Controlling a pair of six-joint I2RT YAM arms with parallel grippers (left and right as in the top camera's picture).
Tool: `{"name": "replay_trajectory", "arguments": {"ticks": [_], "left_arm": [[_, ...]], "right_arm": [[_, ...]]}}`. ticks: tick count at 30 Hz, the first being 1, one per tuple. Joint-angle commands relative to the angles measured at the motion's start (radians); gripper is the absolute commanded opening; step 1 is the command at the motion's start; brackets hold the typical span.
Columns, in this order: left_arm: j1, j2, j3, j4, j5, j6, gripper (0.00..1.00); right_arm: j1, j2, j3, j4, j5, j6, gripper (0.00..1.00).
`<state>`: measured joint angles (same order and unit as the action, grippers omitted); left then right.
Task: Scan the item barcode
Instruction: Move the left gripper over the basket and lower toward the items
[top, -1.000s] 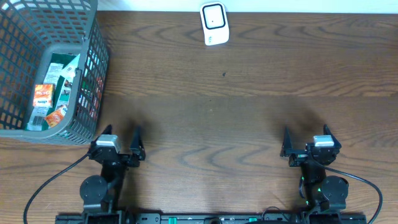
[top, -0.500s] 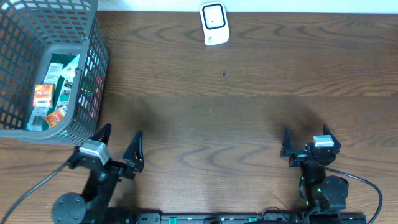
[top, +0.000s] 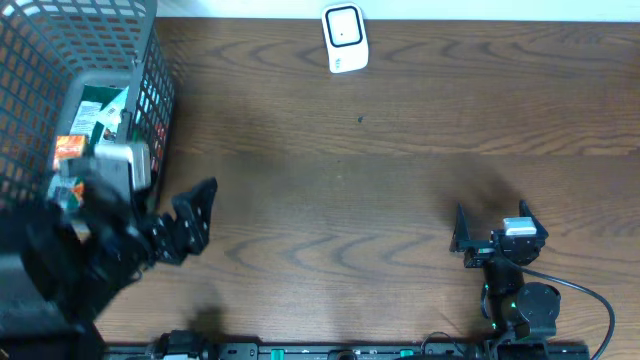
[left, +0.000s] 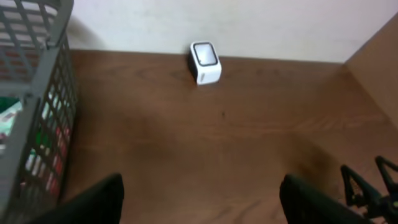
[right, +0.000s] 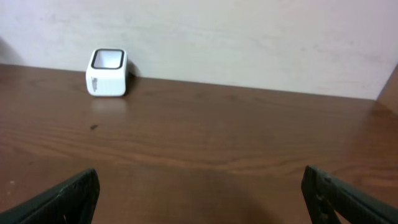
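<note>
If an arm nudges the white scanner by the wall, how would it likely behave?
The white scanner looks boxy with a flat base, so it would probably slide on the smooth table rather than roll. It appears small and plastic, likely light, so a push could shift it easily.

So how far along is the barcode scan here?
Nothing looks done: the packets lie in the basket and none is at the scanner. In hand: the left arm, jaws open and empty, hangs by the basket; the right arm rests, jaws open. Left: pick a packet, show it to the scanner.
</note>
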<state>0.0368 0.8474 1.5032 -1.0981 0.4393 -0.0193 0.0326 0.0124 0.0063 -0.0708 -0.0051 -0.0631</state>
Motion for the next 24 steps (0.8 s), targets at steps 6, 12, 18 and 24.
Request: {"name": "replay_trajectory", "arguments": {"ticks": [6,12,18,24], "left_arm": [[0.003,0.300,0.422,-0.262,-0.194,0.112,0.81],[0.003,0.330,0.442,-0.208,-0.209,0.125,0.98],[0.003,0.335,0.442,-0.205,-0.230,0.112,0.98],[0.003,0.335,0.442,-0.210,-0.231,0.112,0.98]], "right_arm": [[0.000,-0.004,-0.001,0.007,-0.113,0.215,0.99],[0.000,-0.002,0.055,-0.003,-0.191,0.220,0.99],[0.000,0.097,0.308,-0.097,-0.145,0.269,0.99],[0.000,0.381,0.682,-0.237,-0.184,0.291,0.99]]}}
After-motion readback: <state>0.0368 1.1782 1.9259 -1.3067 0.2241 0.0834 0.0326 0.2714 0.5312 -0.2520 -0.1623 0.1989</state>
